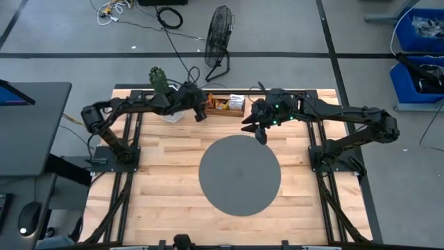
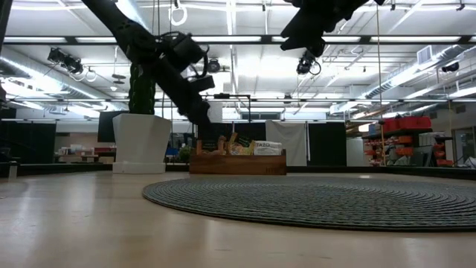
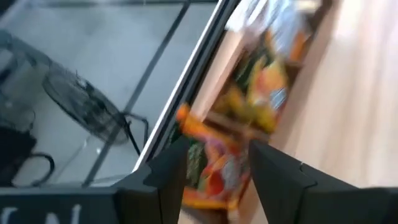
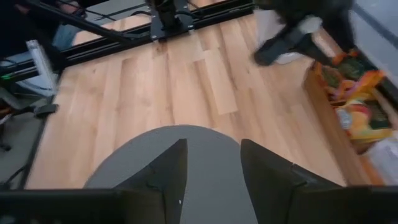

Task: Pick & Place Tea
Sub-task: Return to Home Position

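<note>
Left gripper (image 3: pixel 217 155), jaws apart, is just over the tea (image 3: pixel 270 93) at the tray's (image 2: pixel 238 165) left end and probably not gripping. Right gripper (image 4: pixel 211 158), jaws spread and empty, hangs over the grey disc (image 1: pixel 239 187).

The tea sachets (image 1: pixel 222 104) sit packed together in the wooden tray (image 1: pixel 225 113) at the upper middle of the high view. Orange and yellow ones lie toward the picture's left and a white one (image 1: pixel 237 102) at the right end. At the low view's centre they (image 2: pixel 236 146) stand on edge, tops above the tray's front wall.
</note>
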### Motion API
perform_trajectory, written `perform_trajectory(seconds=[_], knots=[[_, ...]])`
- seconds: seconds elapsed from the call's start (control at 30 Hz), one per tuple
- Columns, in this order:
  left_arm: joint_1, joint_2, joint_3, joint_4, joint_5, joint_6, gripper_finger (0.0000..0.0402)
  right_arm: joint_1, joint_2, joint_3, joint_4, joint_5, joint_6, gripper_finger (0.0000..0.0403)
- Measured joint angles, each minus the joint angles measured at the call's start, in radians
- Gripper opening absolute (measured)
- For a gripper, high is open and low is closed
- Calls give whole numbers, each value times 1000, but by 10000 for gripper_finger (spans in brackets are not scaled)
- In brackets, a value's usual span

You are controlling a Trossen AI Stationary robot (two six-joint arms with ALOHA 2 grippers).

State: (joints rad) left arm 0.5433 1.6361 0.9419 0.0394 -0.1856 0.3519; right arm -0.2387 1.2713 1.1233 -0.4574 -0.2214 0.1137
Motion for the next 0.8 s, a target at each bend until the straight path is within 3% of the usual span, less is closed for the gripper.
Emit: perform_trajectory(seconds=[0.2,0.33,0.4,0.53,0.7,0.8], knots=[[-119,-77,1,4,-47,-69,169,-31,-3,0,-22,5,-41,155],[-211,-159,1,3,-38,-287,155,-51,-21,0,-99,3,-79,155],[-259,-197,1,14,25,-414,144,-61,-33,0,-148,2,-98,155],[-375,-223,3,31,149,-561,103,-71,-60,-1,-190,2,-126,155],[-516,-200,-13,117,156,-620,14,-80,-95,-62,-117,-8,-119,155],[-560,-202,-77,273,107,-687,6,-86,-124,-134,-58,-46,-78,155]])
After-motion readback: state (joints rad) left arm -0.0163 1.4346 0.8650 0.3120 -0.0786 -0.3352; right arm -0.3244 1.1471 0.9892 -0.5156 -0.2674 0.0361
